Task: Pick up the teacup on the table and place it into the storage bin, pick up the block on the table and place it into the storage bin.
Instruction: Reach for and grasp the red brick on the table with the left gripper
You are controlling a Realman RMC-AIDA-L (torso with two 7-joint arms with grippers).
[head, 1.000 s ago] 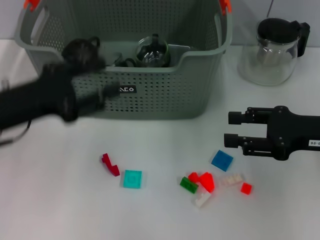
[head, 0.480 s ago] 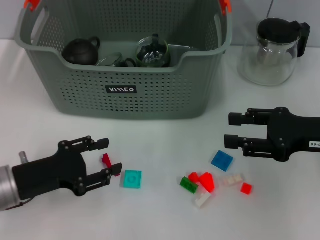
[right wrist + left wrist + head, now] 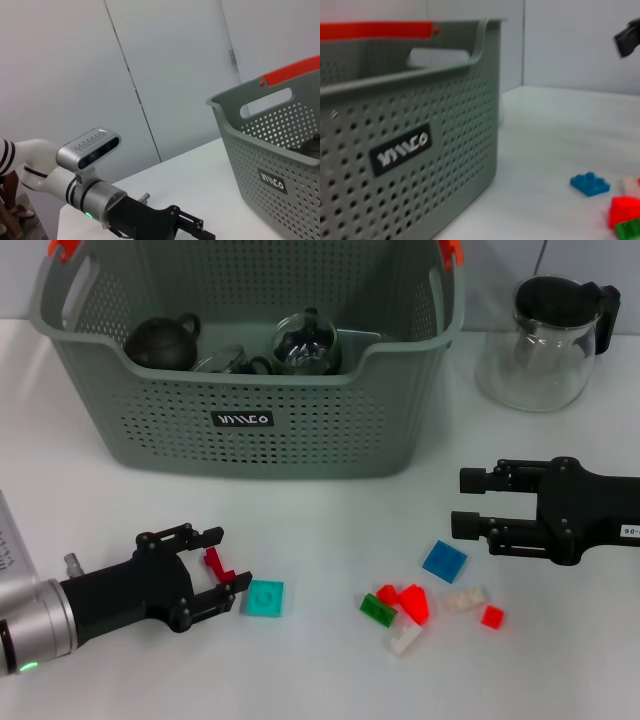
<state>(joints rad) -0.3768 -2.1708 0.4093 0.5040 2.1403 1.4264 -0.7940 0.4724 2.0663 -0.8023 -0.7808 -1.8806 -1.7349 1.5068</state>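
Observation:
The grey-green storage bin (image 3: 300, 430) stands at the back of the table; its label also shows in the left wrist view (image 3: 400, 150). Inside it lie a dark teapot (image 3: 160, 340) and glass teaware (image 3: 305, 345); no teacup shows on the table. A dark red block (image 3: 218, 568) lies on the table in front of the bin. My left gripper (image 3: 228, 560) is low at the front left, open, with one finger on each side of that block. My right gripper (image 3: 462, 502) hovers open at the right, above a blue block (image 3: 444, 560).
A teal flat block (image 3: 265, 597) lies just right of the red one. A cluster of red, green and white blocks (image 3: 400, 605) and a small red block (image 3: 491, 616) lie front right. A glass jug with a black lid (image 3: 545, 335) stands at the back right.
My left arm came down from the bin's front wall to the table and has moved its open fingers around the dark red block. The right arm has stayed still.

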